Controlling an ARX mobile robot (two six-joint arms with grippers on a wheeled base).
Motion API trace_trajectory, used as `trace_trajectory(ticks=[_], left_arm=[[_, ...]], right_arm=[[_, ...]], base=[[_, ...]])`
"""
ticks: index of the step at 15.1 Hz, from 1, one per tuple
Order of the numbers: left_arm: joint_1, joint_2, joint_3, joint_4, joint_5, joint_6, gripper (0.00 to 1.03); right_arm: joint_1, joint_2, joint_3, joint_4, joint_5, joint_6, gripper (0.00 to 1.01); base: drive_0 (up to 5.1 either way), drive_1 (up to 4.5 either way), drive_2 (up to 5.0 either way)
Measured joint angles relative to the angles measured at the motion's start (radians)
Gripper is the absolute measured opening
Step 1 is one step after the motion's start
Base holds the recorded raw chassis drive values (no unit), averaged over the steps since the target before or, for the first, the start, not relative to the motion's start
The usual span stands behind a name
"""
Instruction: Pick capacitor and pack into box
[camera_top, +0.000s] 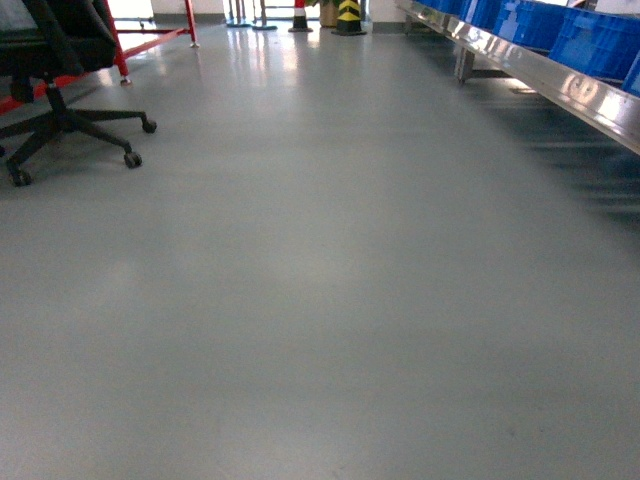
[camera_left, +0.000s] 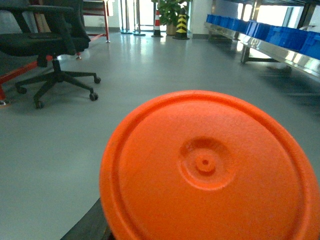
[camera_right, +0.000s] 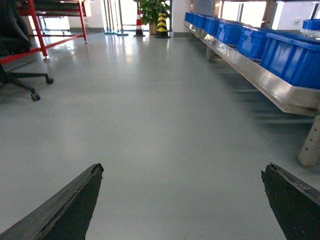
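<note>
Filling the lower right of your left wrist view, an orange round disc (camera_left: 210, 170) with a raised rim and a small central boss sits right before the lens, from 3 to 7 o'clock along the bottom edge. It hides the left gripper, so you cannot tell how its jaws stand. On your right wrist view the right gripper (camera_right: 182, 200) is spread wide and holds nothing, one dark finger (camera_right: 65, 205) at 7 o'clock and the other at 5 o'clock, grey floor (camera_right: 165, 125) between them. You see neither the pink box nor any capacitor in these views, so their place cannot be told. At 10 o'clock in your head view stands a black office chair (camera_top: 60, 90) beside a red frame (camera_top: 150, 40). At 1 to 2 o'clock blue bins (camera_top: 575, 35) rest on a steel rack (camera_top: 540, 75). A striped traffic cone (camera_top: 299, 15) stands at 12 o'clock.
</note>
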Motion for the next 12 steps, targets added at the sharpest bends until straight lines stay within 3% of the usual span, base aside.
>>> trace_trajectory(ticks=[12], left_arm=[[0.0,0.0,0.0,0.0,-0.002,0.0,0.44]], right_arm=[[0.0,0.0,0.0,0.004,0.0,0.0,0.98]], base=[[-5.1,2.34,2.3]])
